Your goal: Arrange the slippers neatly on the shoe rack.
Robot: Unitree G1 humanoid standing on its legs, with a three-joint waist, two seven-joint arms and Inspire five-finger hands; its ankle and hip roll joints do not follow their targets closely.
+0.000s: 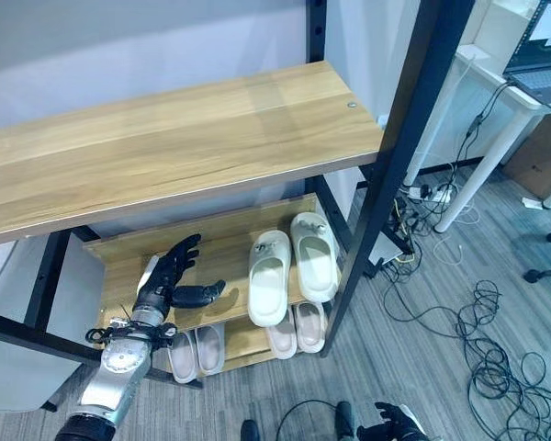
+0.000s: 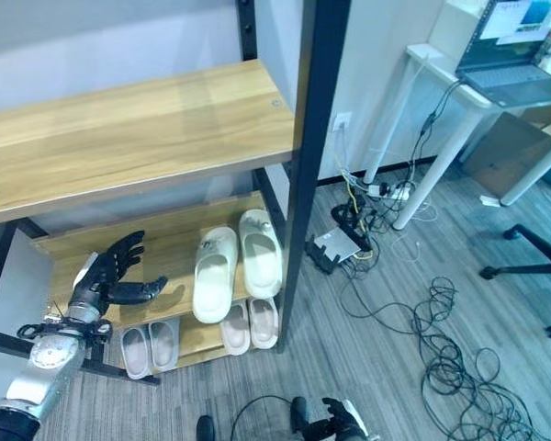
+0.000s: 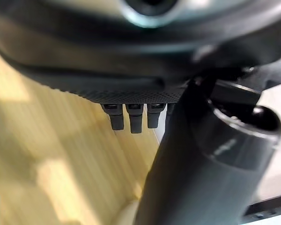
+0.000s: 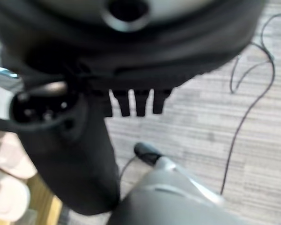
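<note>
Two white slippers lie side by side on the right part of the rack's wooden middle shelf [image 1: 219, 241], toes towards the back: one [image 1: 268, 268] slightly forward and angled, the other [image 1: 313, 254] beside the black upright. My left hand [image 1: 173, 276] hovers over the shelf's left part, open with fingers spread and nothing in it, a short gap from the nearer slipper. In the left wrist view its fingers [image 3: 133, 119] stand straight over the wood. My right hand [image 1: 397, 427] hangs low over the floor in front of the rack, fingers [image 4: 131, 104] straight and empty.
Two pale pairs of slippers [image 1: 196, 352] [image 1: 296, 329] sit on the bottom shelf. A broad wooden top shelf [image 1: 184, 138] overhangs the middle one. A black upright [image 1: 386, 175] frames the right side. Loose cables [image 1: 496, 358], a white desk [image 1: 482, 156] and a chair base [image 2: 533, 266] lie to the right.
</note>
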